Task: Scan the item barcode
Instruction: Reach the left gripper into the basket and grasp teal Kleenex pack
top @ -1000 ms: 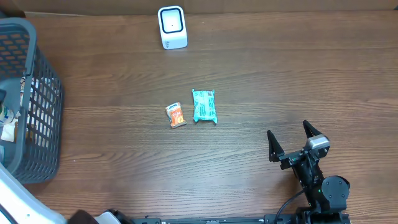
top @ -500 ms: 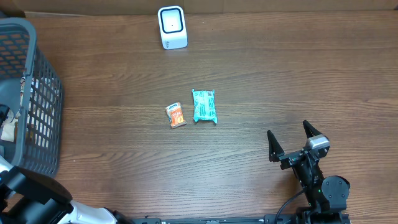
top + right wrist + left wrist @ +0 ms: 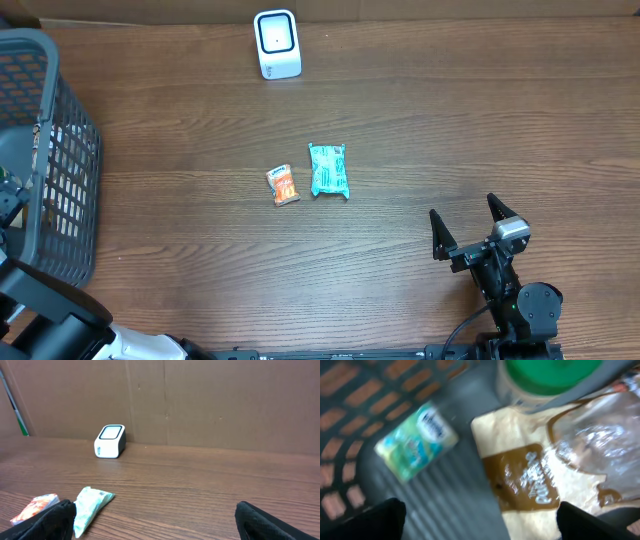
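The white barcode scanner (image 3: 277, 44) stands at the table's far edge, and shows too in the right wrist view (image 3: 110, 441). A teal packet (image 3: 328, 170) and a small orange packet (image 3: 284, 185) lie mid-table. My left gripper (image 3: 480, 527) is open inside the grey basket (image 3: 62, 160), holding nothing. Below it lie a green tissue pack (image 3: 417, 442), a cream and brown bag (image 3: 545, 475) and a green-lidded container (image 3: 547, 375). My right gripper (image 3: 465, 222) rests open and empty at the near right, facing the packets.
The basket takes up the table's left side, and its mesh walls (image 3: 350, 425) surround the left gripper. The left arm (image 3: 45, 315) comes in from the near left corner. A brown cardboard wall (image 3: 200, 400) stands behind the scanner.
The left arm has swung in at the near left corner and shifted by the basket. The right arm, the packets and the scanner have not moved.
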